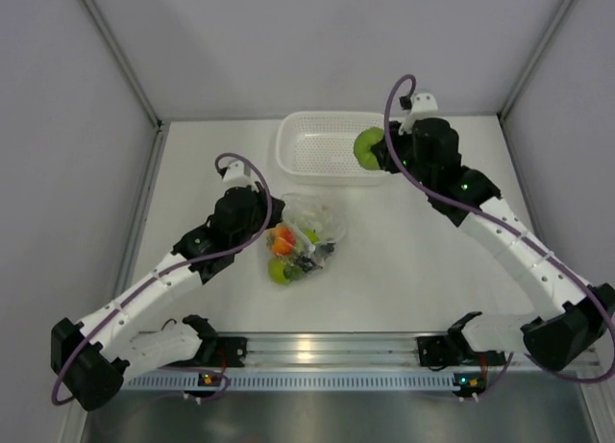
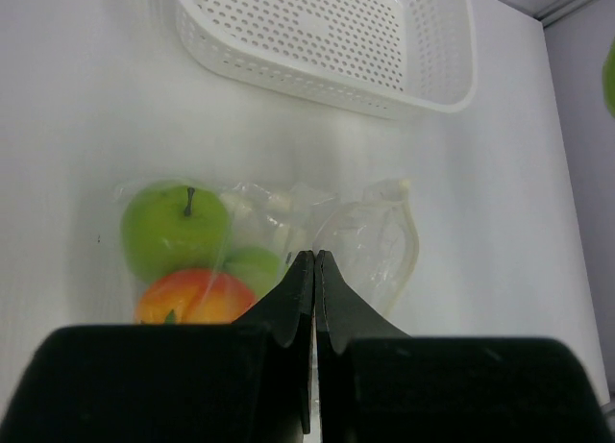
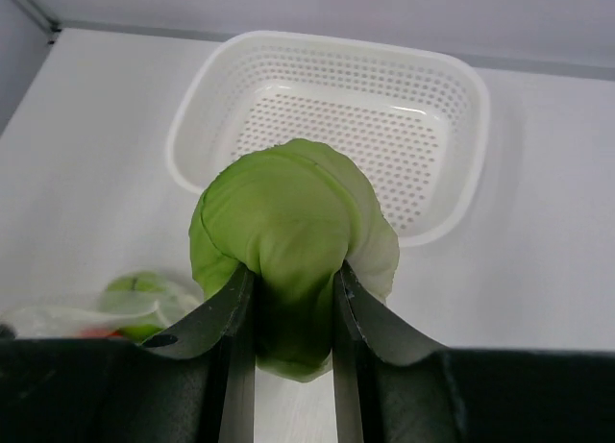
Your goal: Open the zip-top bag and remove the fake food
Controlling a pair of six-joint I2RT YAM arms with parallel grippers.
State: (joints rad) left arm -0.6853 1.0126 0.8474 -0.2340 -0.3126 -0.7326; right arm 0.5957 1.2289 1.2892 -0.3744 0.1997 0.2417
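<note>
The zip-top bag (image 1: 312, 233) lies crumpled mid-table with its mouth open. Inside show a red-yellow apple (image 1: 282, 239), a green apple (image 1: 280, 270) and a dark grape bunch (image 1: 309, 262). My left gripper (image 1: 273, 224) is shut and empty above the bag's left edge. In the left wrist view its tips (image 2: 314, 258) show over the clear film (image 2: 373, 241) beside the green apple (image 2: 173, 227) and the red-yellow apple (image 2: 192, 294). My right gripper (image 1: 381, 153) is shut on the pale green round ball (image 1: 367, 147) and holds it above the basket's right end. The ball (image 3: 288, 222) bulges between the right gripper's tips (image 3: 293, 270).
The white perforated basket (image 1: 288, 155) stands at the back centre. It also shows in the left wrist view (image 2: 317, 73) and in the right wrist view (image 3: 327, 44), with nothing inside. Grey walls close the table at left, right and back.
</note>
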